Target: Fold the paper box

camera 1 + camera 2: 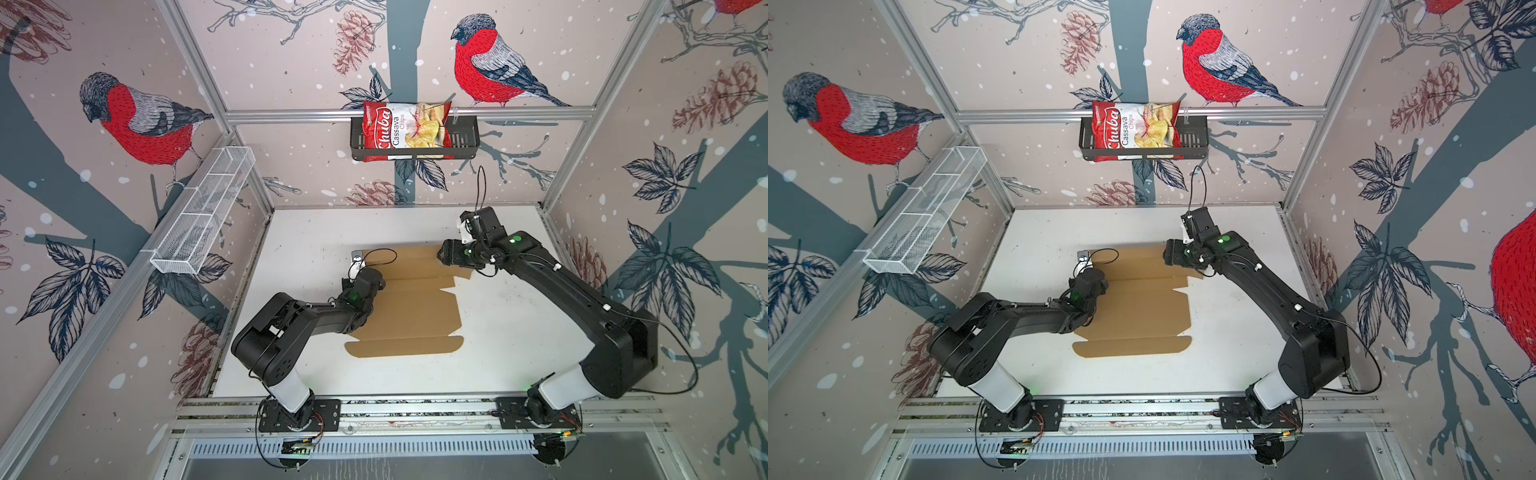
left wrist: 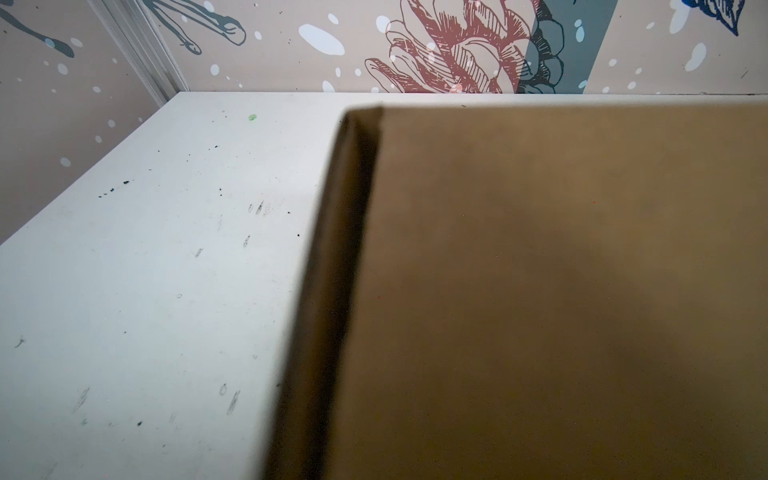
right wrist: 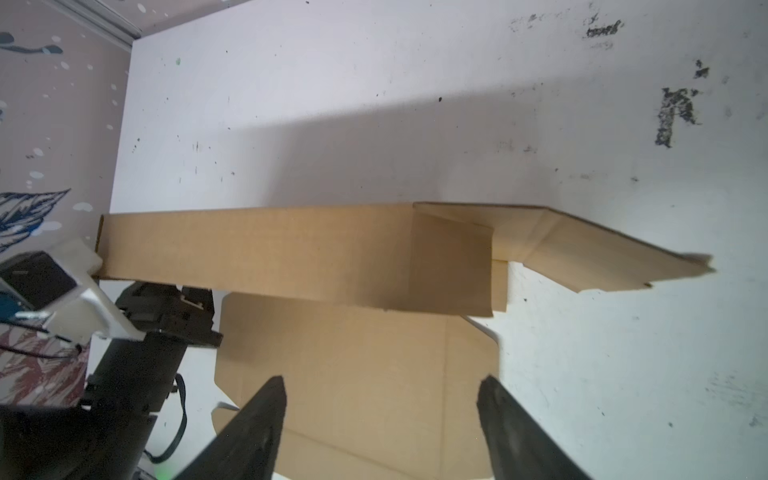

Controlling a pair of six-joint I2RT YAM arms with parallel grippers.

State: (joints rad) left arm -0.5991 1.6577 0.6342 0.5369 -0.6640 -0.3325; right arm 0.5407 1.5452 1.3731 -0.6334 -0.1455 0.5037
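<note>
The paper box (image 1: 415, 307) (image 1: 1142, 307) is a brown cardboard die-cut sheet lying mostly flat on the white table (image 1: 519, 332). Its far strip (image 3: 291, 249) is raised along a crease. My right gripper (image 1: 442, 253) (image 3: 382, 382) hovers open above the sheet's far right corner, nothing between its fingertips (image 3: 278, 384). My left gripper (image 1: 368, 277) (image 3: 195, 307) sits at the sheet's left edge, by the raised strip's end. Its fingers are hidden. The left wrist view is filled by cardboard (image 2: 540, 291) very close up, and that gripper is most likely pinching the sheet.
A red chips bag (image 1: 405, 131) sits in a black basket (image 1: 465, 141) on the back wall. A white wire basket (image 1: 203, 212) hangs on the left wall. Bare table lies right of the sheet and behind it.
</note>
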